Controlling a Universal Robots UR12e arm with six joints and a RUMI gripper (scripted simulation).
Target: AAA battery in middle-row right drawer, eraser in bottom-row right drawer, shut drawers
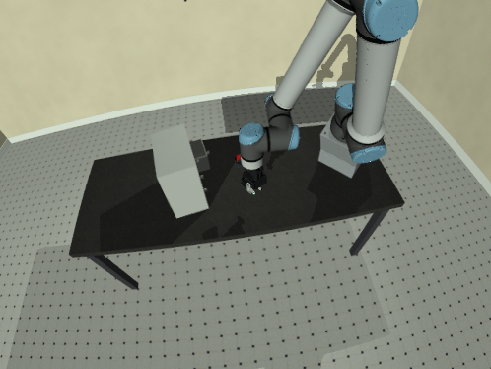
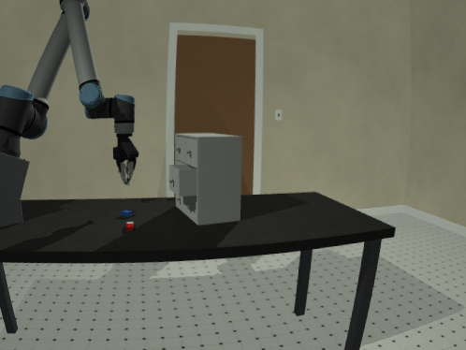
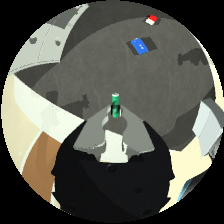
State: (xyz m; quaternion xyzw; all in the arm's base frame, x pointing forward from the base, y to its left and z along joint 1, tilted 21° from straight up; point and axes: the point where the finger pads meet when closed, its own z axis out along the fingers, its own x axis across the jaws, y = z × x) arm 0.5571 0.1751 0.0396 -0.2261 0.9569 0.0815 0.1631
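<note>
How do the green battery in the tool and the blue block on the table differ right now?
The battery is a slim green cylinder; the blue block is flat and rectangular. The battery is clamped in the tool, raised above the table; the blue block lies on the table beside a small red and white piece. Neither is in the chest yet.
</note>
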